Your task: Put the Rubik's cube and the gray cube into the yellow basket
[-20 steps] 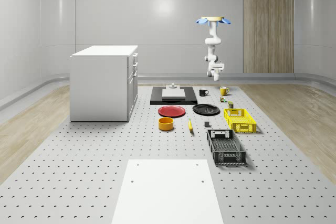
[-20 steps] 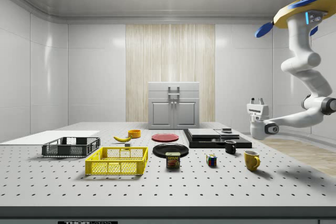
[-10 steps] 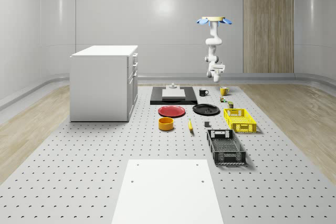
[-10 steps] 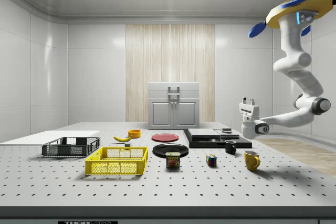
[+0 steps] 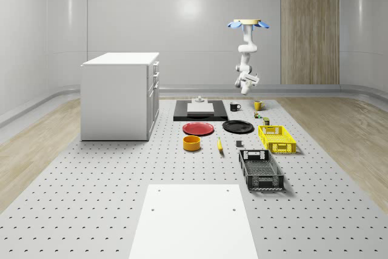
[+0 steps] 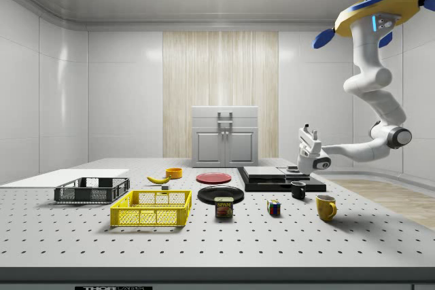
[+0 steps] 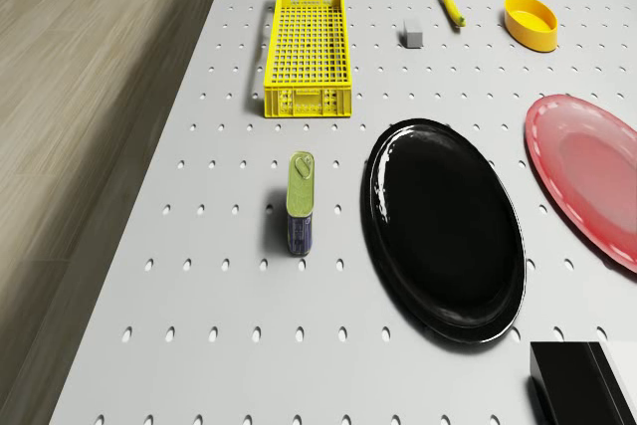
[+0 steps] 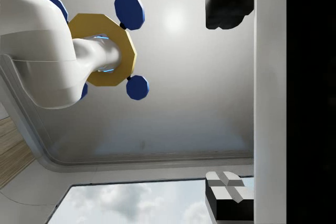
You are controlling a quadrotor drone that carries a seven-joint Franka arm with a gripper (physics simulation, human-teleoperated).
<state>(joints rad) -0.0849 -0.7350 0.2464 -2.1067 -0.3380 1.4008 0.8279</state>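
As drone (image 6: 370, 13) drifts inward over table's far edge, gripper (image 6: 307, 142) open, empty, upturned; Rubik's cube (image 6: 273, 208) untouched.

Side view: the small rectangular tin can (image 6: 223, 207), standing on the perforated grey table (image 6: 217, 242) between the yellow plastic mesh basket (image 6: 151, 208) and the multicoloured Rubik's cube (image 6: 273, 208), carries a dark label that reads "SPAM". A strip of lettering runs along the table's front edge (image 6: 112, 288) at the bottom of the side view; it reads "THORLABS". No other text, number or sign is legible on any object.
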